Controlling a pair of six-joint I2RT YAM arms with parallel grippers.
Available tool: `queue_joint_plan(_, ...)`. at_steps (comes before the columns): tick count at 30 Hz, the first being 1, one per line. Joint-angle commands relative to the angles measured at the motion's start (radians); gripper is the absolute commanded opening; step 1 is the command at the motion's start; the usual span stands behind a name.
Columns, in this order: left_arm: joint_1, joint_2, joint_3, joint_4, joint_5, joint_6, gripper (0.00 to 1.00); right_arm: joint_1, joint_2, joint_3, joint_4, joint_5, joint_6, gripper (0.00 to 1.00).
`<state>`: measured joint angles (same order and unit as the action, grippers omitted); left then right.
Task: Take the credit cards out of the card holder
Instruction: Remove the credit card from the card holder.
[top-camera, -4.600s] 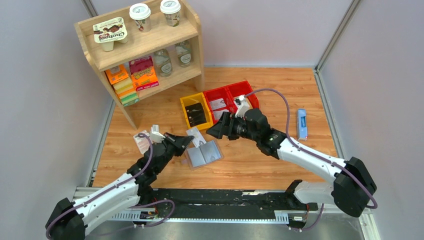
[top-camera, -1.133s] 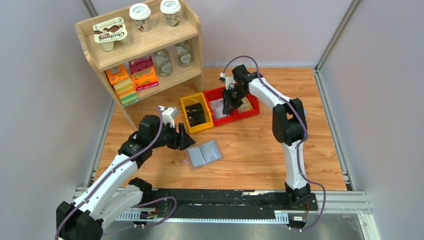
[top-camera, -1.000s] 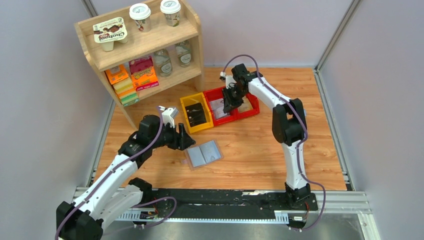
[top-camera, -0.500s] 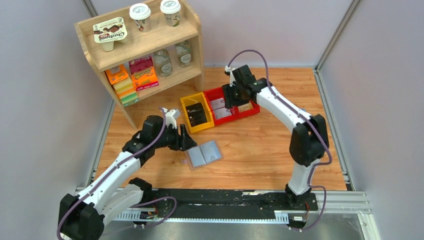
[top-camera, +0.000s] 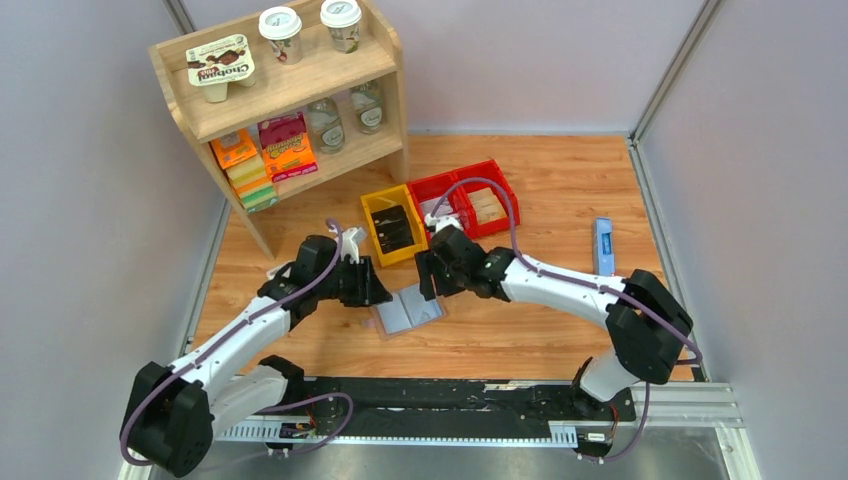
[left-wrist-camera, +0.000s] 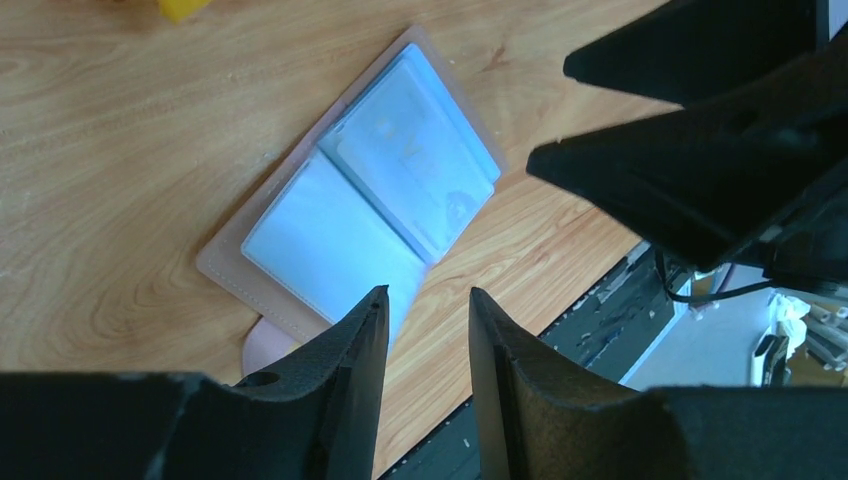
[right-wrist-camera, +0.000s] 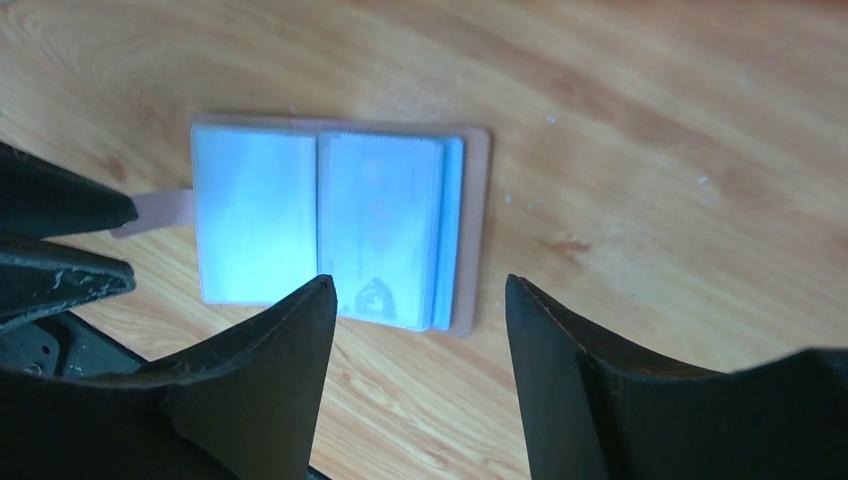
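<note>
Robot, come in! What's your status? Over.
Left pincer open, empty, at the card holder edge. Right pincer open, empty, above it. Holder lies open, a card showing in one pocket. Nothing in the way. Over.

I've got the left claw (left-wrist-camera: 428, 300) narrowly parted and the right claw (right-wrist-camera: 420, 285) spread wide, both angled down, nearly tip to tip.
</note>
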<state>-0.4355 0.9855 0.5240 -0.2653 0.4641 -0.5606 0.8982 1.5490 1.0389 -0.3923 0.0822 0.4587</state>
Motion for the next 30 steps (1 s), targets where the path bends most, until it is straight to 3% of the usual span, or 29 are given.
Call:
queue_joint_plan(1,-0.019,0.016,-0.032,0.06,-0.031,-0.015,0.43,0.086,-0.02,-0.042,0.124,0.126,0.138,0.66)
queue_joint_plan(4,-0.031,0.036,-0.056,0.083,-0.047,-0.016,0.43,0.126,0.006,-0.054,0.11,0.186,0.167,0.66)
queue_joint_plan(23,-0.063,0.239,-0.119,0.086,-0.165,-0.036,0.39,0.165,0.152,-0.031,0.132,0.108,0.193,0.64)
queue_joint_plan(30,-0.078,0.265,-0.121,0.093,-0.176,-0.047,0.31,0.168,0.146,-0.01,0.121,0.091,0.176,0.53)
